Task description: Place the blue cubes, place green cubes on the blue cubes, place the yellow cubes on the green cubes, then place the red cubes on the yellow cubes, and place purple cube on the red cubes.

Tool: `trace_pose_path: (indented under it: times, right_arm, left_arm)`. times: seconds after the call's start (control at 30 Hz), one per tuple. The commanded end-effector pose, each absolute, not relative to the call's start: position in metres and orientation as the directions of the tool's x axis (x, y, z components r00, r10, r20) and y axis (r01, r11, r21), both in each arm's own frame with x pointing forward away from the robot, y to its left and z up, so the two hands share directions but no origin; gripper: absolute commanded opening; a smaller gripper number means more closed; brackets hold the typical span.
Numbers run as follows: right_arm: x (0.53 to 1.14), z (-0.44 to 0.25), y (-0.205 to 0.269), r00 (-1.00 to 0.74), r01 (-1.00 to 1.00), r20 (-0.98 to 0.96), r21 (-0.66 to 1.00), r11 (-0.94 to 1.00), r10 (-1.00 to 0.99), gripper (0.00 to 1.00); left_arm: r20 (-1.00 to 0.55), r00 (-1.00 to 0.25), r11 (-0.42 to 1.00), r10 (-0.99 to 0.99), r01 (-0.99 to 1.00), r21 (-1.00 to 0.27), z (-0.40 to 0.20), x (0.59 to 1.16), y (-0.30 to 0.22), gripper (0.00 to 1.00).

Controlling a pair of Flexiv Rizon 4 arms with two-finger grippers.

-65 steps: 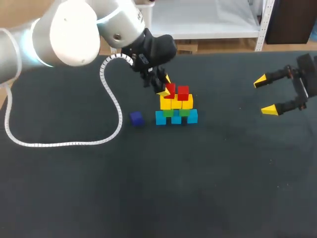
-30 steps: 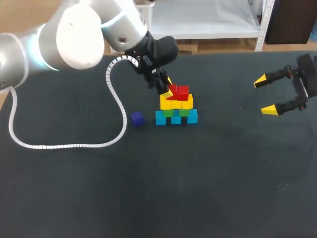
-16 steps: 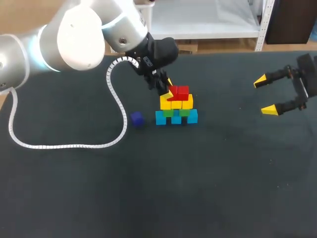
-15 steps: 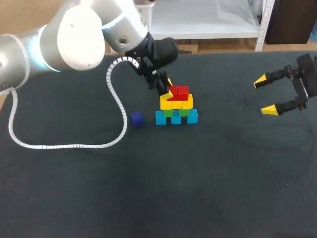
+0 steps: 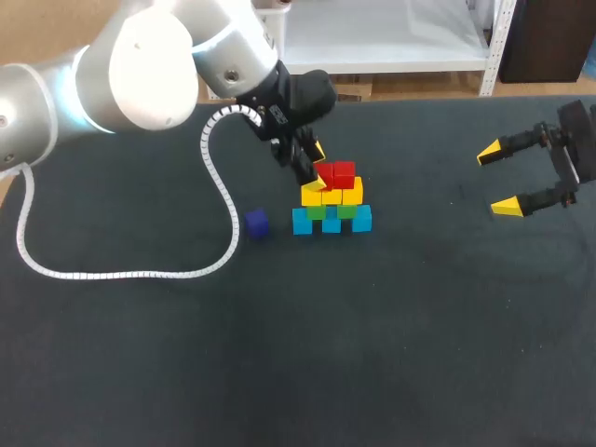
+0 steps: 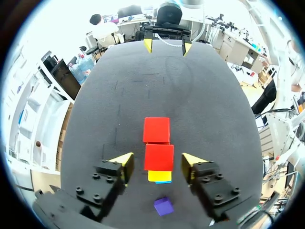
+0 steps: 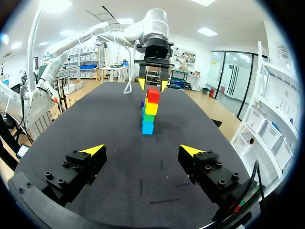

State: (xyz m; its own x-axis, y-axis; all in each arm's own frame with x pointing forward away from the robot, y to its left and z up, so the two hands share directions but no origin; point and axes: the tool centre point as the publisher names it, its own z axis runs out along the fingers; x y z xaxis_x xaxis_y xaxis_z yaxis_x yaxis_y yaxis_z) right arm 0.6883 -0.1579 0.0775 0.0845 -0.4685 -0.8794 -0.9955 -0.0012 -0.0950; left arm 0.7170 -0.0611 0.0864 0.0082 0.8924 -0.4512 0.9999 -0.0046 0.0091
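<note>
Straddling red cube (image 6: 158,153): left gripper (image 6: 157,161) (spread wide)

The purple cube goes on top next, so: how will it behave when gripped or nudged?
The purple cube looks small and flat-faced, so probably rigid and light. Flat on the table, it should slide, not roll, if nudged. The red cubes offer a narrow seat, so it may tip if set off-centre.
</note>
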Motion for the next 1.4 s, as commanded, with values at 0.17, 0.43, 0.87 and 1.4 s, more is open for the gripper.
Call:
trace_pose_path:
  times: [0.17, 0.43, 0.87, 1.4]
  right_arm:
    - [0.689, 0.077, -0.158, 0.085, -0.995, -0.880, -0.095, -0.002, -0.468, 1.00]
    - [0.689, 0.077, -0.158, 0.085, -0.995, -0.880, -0.095, -0.002, -0.468, 1.00]
    - [0.689, 0.077, -0.158, 0.085, -0.995, -0.880, -0.095, -0.002, -0.468, 1.00]
    - [0.689, 0.077, -0.158, 0.085, -0.995, -0.880, -0.095, -0.002, -0.468, 1.00]
  left_arm:
    - [-0.476, -0.080, 0.096, 0.876, 0.995, 0.010, 0.092, 0.713, -0.041, 1.00]
    - [-0.463, -0.067, 0.098, 0.884, 0.994, 0.044, 0.089, 0.691, 0.002, 1.00]
    - [-0.487, -0.337, 0.405, 0.806, 0.913, 0.039, 0.057, 0.672, 0.043, 1.00]
    - [-0.511, -0.334, 0.413, 0.792, 0.910, 0.045, 0.013, 0.689, 0.042, 1.00]
